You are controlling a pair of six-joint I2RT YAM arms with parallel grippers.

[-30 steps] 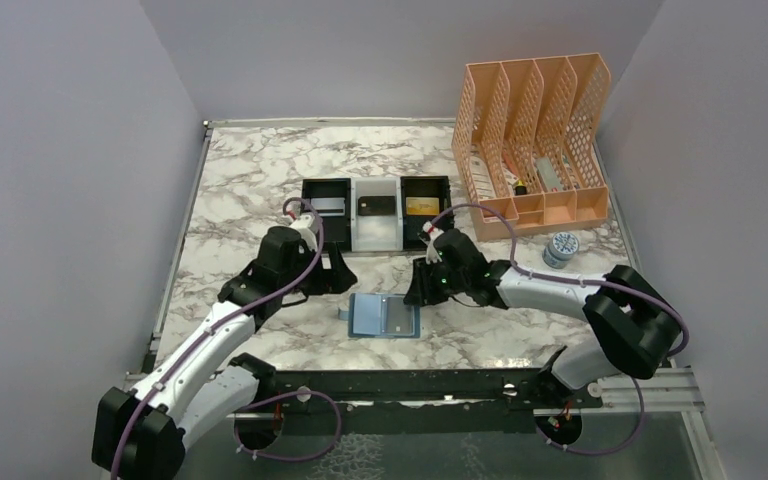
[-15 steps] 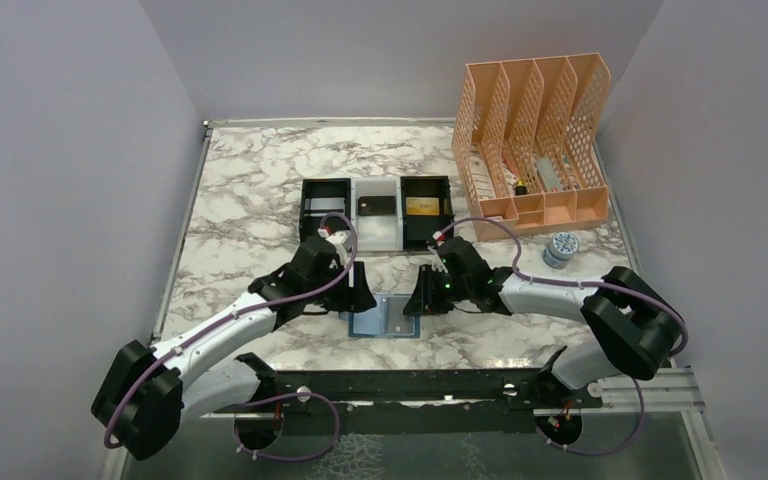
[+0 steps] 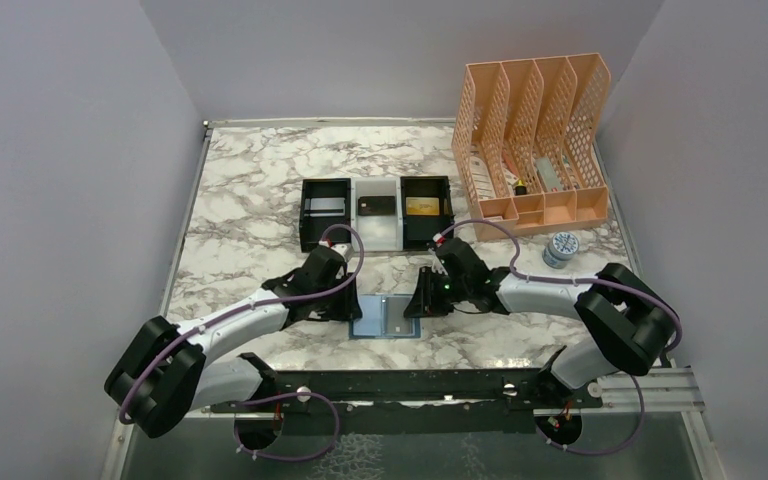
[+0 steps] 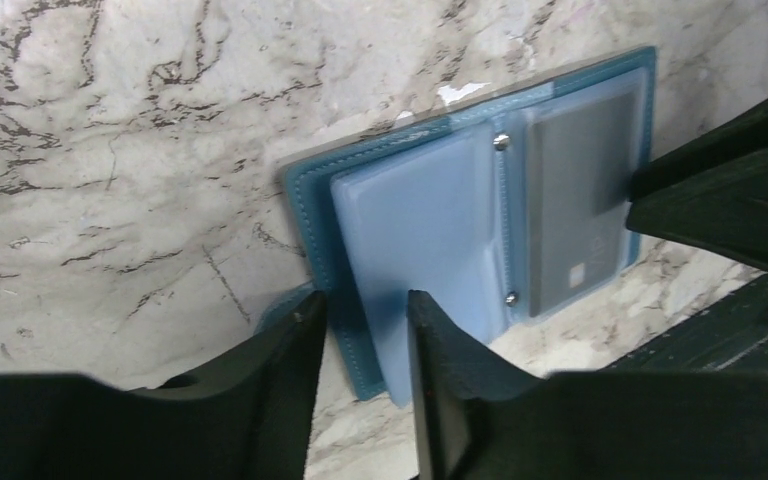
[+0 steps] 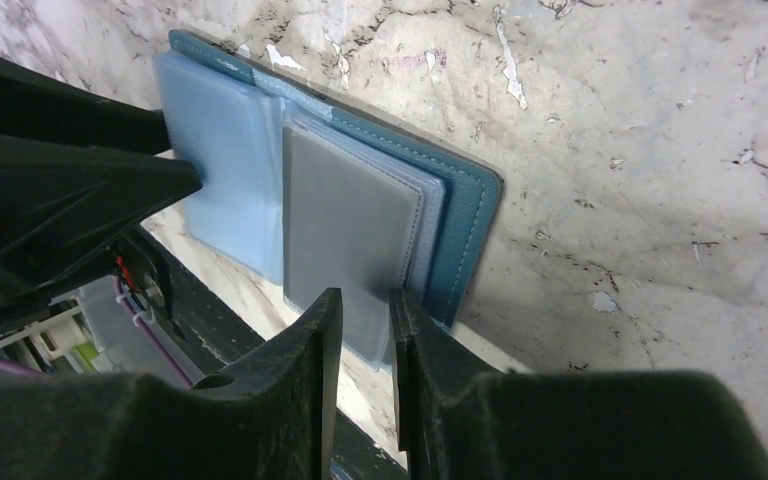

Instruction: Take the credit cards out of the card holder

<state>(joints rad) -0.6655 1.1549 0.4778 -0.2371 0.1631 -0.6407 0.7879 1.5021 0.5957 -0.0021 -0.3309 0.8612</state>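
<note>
Newly swung in, left gripper (image 4: 365, 315), half-spread, straddles the floppy teal-blue bifold card holder (image 4: 415, 215); right gripper (image 5: 365, 305), narrowed, grip unclear, should pinch the slick, stiff silvery-grey credit card (image 5: 350, 215) edgewise.

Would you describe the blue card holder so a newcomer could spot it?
On the marbled table, look near the front edge, between the left gripper and right gripper. There lies the flat teal-blue bifold card holder, open, a grey card in one panel. Unlike the black-and-white three-compartment tray behind, it is blue.
</note>
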